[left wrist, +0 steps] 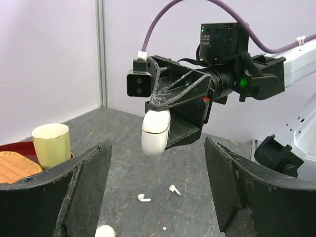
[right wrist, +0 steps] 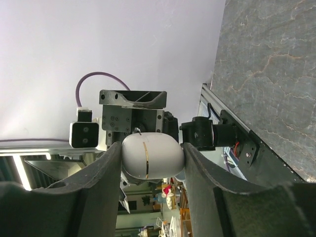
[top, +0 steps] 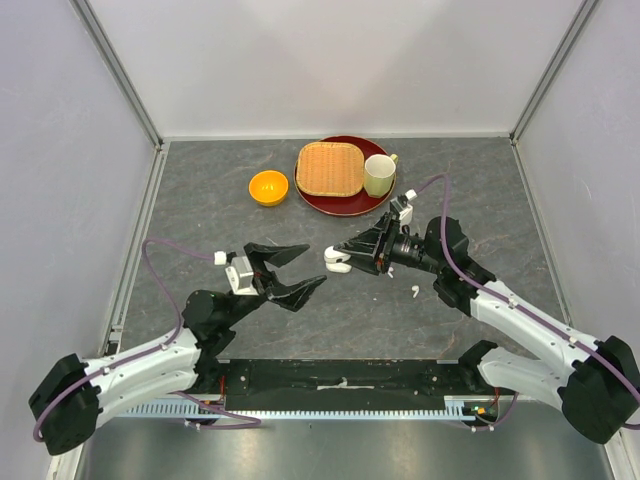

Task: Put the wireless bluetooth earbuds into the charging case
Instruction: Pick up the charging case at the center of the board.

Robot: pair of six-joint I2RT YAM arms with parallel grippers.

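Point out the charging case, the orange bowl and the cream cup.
charging case [left wrist: 156, 132]: left wrist view, middle of its white shell.
orange bowl [top: 268, 187]: top external view, its bare inside.
cream cup [left wrist: 52, 149]: left wrist view, its side wall.

Orange bowl [top: 268, 187] just left of red plate [top: 345, 206]; woven tray [top: 328, 168], cream cup [top: 378, 176] on plate.

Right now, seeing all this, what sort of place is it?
Probably a robot test cell: plain white walls on metal rails box in a grey table, with a left arm and a right arm bolted at its near edge.
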